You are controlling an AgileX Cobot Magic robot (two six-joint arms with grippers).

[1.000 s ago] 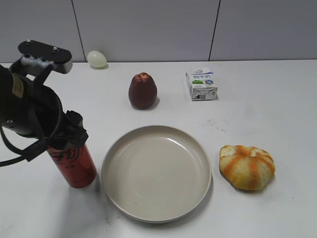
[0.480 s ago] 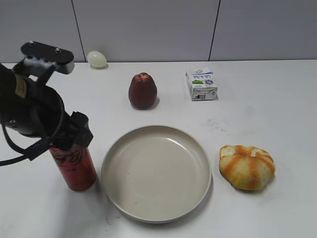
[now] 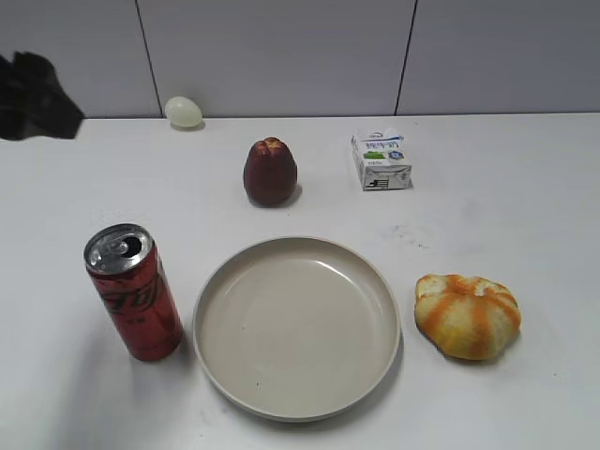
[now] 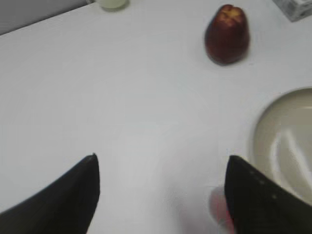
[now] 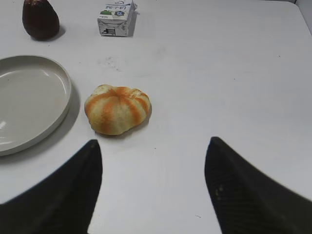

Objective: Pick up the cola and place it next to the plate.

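The cola (image 3: 134,292) stands upright on the white table (image 3: 525,187), just left of the plate (image 3: 296,325), its base very near the plate's rim; whether they touch I cannot tell. In my left wrist view the left gripper (image 4: 161,195) has its fingers (image 4: 73,195) spread wide with nothing between them; a blurred red patch, the cola (image 4: 220,209), shows beside the right-hand finger, at the plate's (image 4: 287,141) left edge. The right gripper (image 5: 151,187) likewise shows its fingers (image 5: 243,190) wide apart over bare table, on the plate's (image 5: 29,102) right. Half a second ago my left arm covered the can's top; now only a dark blurred part of it (image 3: 33,98) remains at the exterior view's upper left, and the silver lid is exposed. Behind the plate sit a dark red fruit (image 3: 270,172) and a small milk carton (image 3: 381,159); to the plate's right an orange-striped bun (image 3: 468,315); far behind-left a pale egg (image 3: 183,112), against a grey panelled wall (image 3: 281,56).
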